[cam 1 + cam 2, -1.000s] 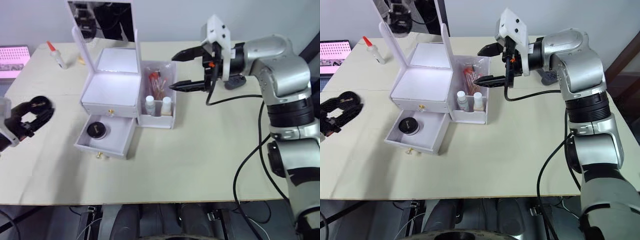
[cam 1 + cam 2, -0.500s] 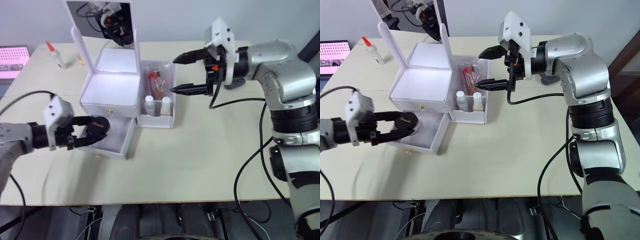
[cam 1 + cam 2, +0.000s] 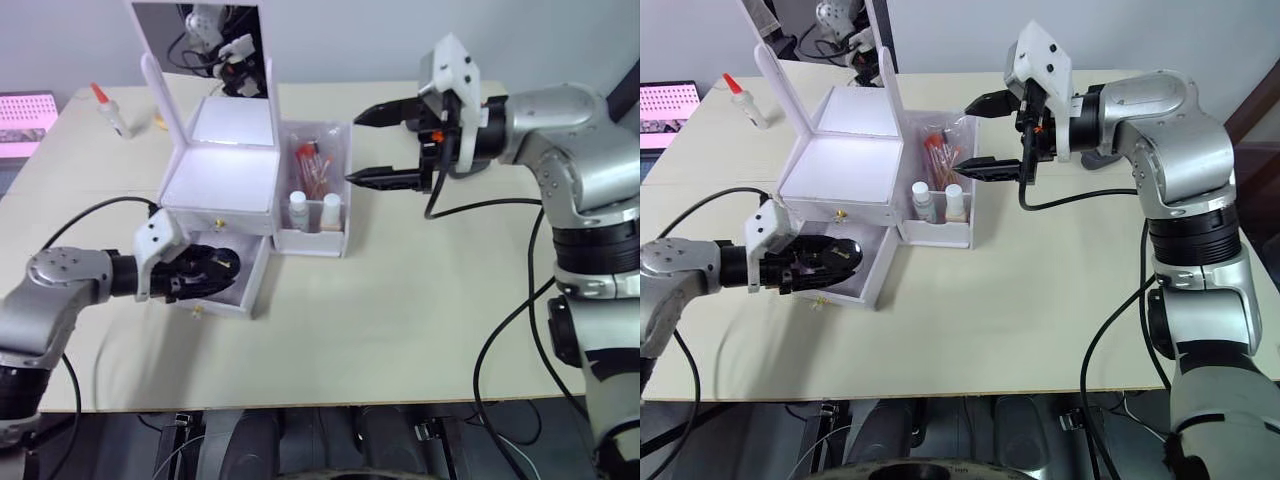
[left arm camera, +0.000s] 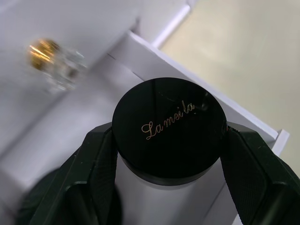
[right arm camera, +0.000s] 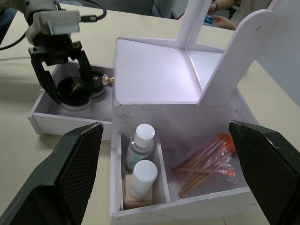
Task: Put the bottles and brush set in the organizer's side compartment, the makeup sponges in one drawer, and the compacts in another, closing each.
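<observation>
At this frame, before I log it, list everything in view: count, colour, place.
organizer: one, white, mid-table, mirror raised at the back.
lower drawer: one, white, pulled open at the organizer's front.
compacts: two, black; one lying in the open drawer, one between the left fingers over that drawer.
bottles: two, white caps, front of the side compartment.
brush set: one, orange-red, in a clear bag, back of the side compartment.
glue bottle: one, clear with a red tip, far left of the table.
pink screen: one, left edge.
table: one, beige.
left gripper: fingers shut on a compact.
right gripper: fingers open, beside the side compartment.
</observation>
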